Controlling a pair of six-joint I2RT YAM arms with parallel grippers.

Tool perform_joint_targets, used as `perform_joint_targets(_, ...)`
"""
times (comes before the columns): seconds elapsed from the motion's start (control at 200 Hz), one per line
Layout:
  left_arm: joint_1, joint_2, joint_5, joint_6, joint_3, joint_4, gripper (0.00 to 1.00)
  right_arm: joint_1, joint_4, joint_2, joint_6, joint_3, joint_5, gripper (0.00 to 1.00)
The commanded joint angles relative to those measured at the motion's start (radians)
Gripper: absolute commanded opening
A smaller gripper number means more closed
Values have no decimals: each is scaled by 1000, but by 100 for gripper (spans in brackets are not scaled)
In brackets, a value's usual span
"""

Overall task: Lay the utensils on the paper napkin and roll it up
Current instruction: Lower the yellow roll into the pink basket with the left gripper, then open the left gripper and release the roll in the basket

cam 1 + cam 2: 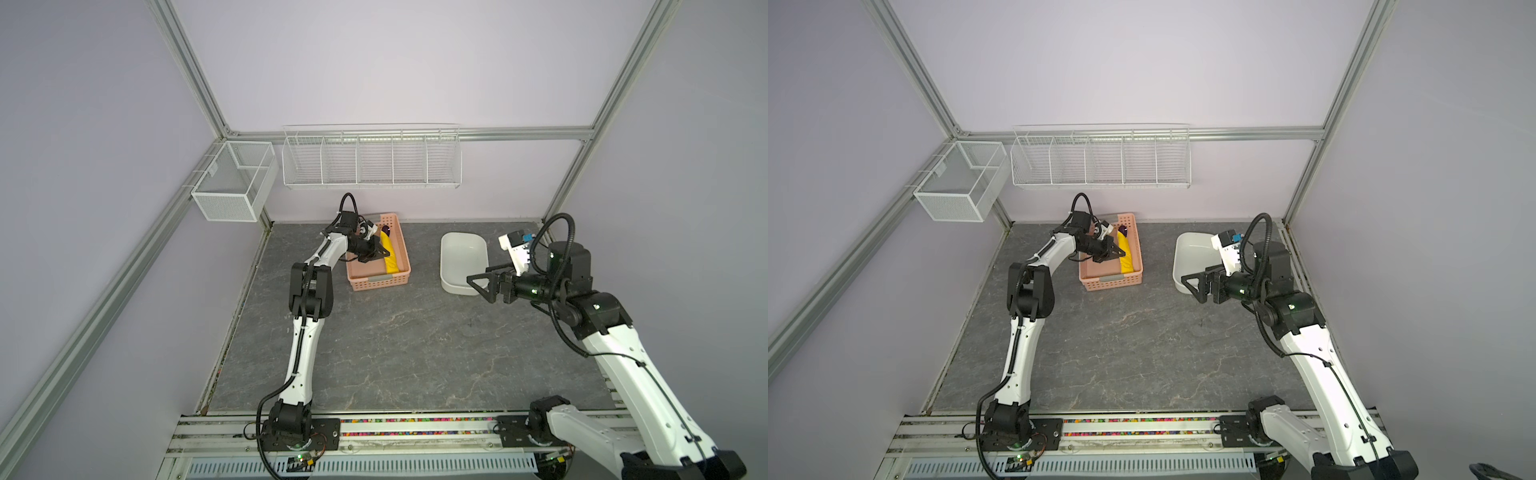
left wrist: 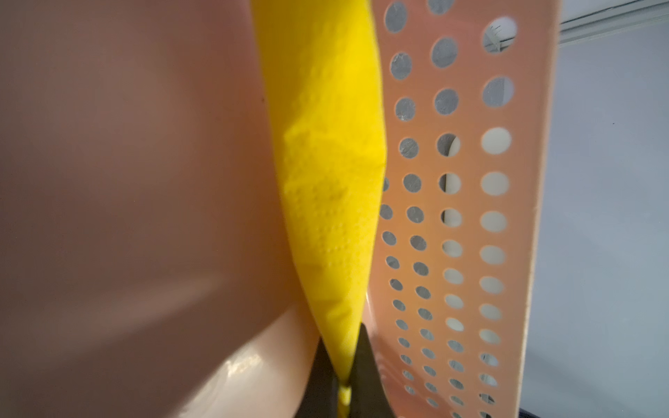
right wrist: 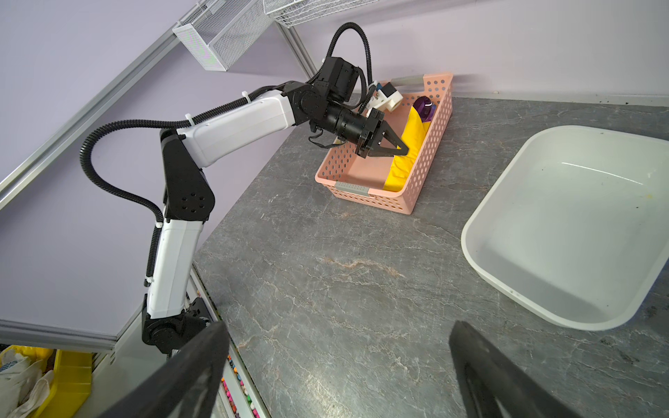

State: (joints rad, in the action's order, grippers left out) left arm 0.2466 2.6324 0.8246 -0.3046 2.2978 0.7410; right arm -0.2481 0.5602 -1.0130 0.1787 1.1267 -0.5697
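The paper napkin lies rolled along the pink basket's 3 o'clock wall, with a head of the utensils poking out. Your left end effector is clenched on it, and the right end effector is released. This looks like the set-down: let go, then lift clear.

Soft, even light falls from overhead, so shadows on the grey marbled tabletop are faint. Close to the left gripper, the pink perforated plastic basket blurs, with a pale glare patch beside it. The bright yellow embossed paper napkin ahead looks sharper. The right gripper looms soft-edged.
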Motion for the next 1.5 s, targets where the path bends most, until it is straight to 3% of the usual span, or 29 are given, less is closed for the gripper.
perform_joint_targets(0.0,8,43,44,33,72,72,0,7,-3,-2,-31,7,-20,98)
perform_joint_targets(0.2,13,130,40,36,165,131,0,10,1,1,-35,10,-22,98)
perform_joint_targets(0.415,14,143,-72,52,192,213,0,13,4,2,-35,12,-23,98)
perform_joint_targets(0.605,10,131,-153,49,192,258,19,14,5,4,-33,17,-27,98)
perform_joint_targets(0.98,2,33,-284,22,181,278,37,16,9,7,-33,21,-27,98)
perform_joint_targets(1.205,-4,-149,-308,-39,5,159,51,15,14,8,-33,30,-26,98)
perform_joint_targets(1.225,-9,-165,-302,-54,-15,144,56,15,14,9,-33,30,-26,98)
perform_joint_targets(1.23,-10,-168,-300,-57,-21,138,66,15,15,9,-34,30,-26,98)
perform_joint_targets(1.24,-11,-176,-296,-64,-31,129,77,15,15,10,-34,31,-26,98)
perform_joint_targets(1.27,-15,-199,-285,-82,-57,108,82,16,16,11,-33,32,-26,98)
perform_joint_targets(1.495,-32,-339,-232,-158,-203,70,82,17,17,27,-30,31,-18,98)
